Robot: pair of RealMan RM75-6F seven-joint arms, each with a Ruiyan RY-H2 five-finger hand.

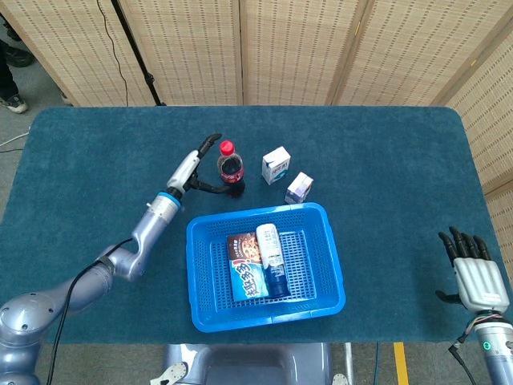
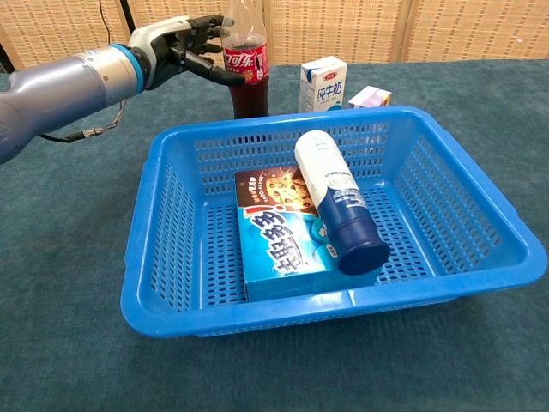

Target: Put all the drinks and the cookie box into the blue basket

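Your blue basket (image 1: 330, 265) sits near the front edge of the tabletop (image 1: 385, 160), about mid-width. Inside it the cookie box (image 1: 247, 269) lies flat, and a white-and-blue bottle (image 1: 273, 258) lies on its side across the box's right half, dark cap toward the front.

Three drinks are outside the basket, just behind its back rim. The cola bottle (image 1: 231, 168) stands upright with its red cap on, toward the basket's back-left corner. A milk carton (image 1: 276, 165) stands upright to its right, and a smaller purple-and-white carton (image 1: 299, 188) stands nearest the back rim, further right.

Your left hand (image 1: 195, 167) is at the cola bottle's left side, fingers spread. In the chest view the fingers (image 2: 206, 24) reach behind the bottle near its neck and the thumb lies by the label; you cannot tell whether it is touching.

Your right hand (image 1: 476, 275) hovers over the tabletop's front right corner, fingers apart, holding nothing.
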